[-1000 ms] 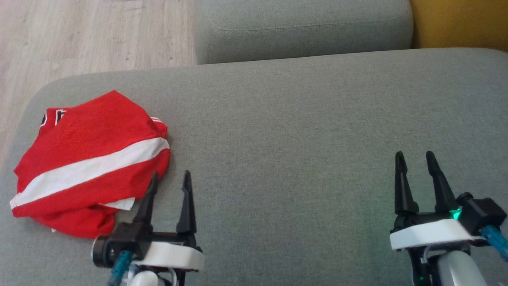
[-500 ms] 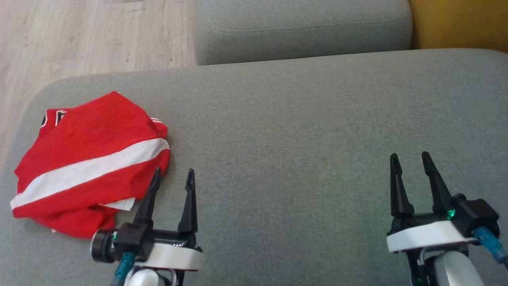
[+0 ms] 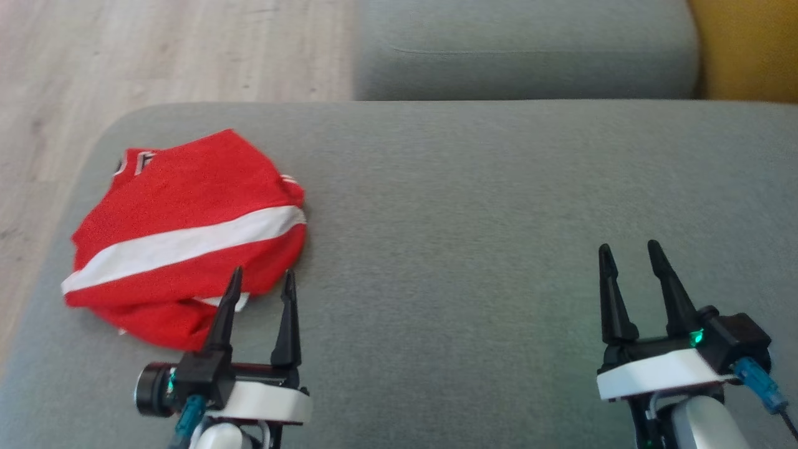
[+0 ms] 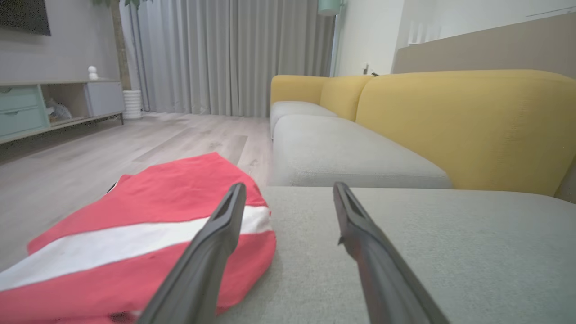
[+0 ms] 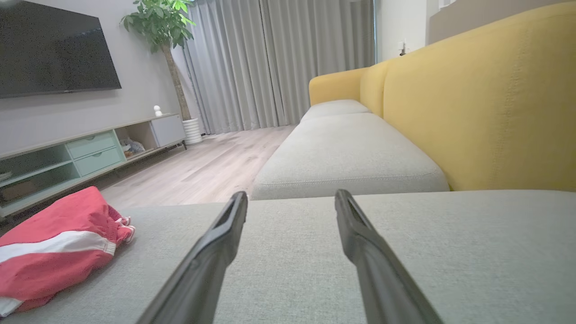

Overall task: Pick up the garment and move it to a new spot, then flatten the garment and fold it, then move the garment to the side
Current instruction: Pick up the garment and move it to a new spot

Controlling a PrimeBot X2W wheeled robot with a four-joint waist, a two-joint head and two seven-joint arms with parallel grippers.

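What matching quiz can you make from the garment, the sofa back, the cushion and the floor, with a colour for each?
Things:
1. garment
2. sofa back
3. cushion
4. floor

Colours:
A. grey
B. pale wood
C. red with a white stripe
D. yellow

Pairs: 1-C, 2-D, 3-A, 4-B

There is one red garment [image 3: 187, 231] with one white stripe, two grippers, the left gripper [image 3: 262, 277] and the right gripper [image 3: 628, 251], each with two dark fingers [image 3: 222, 312], two grey seat cushions [image 3: 474, 206], one wall-mounted television [image 5: 54, 49] and one potted plant [image 5: 162, 18]
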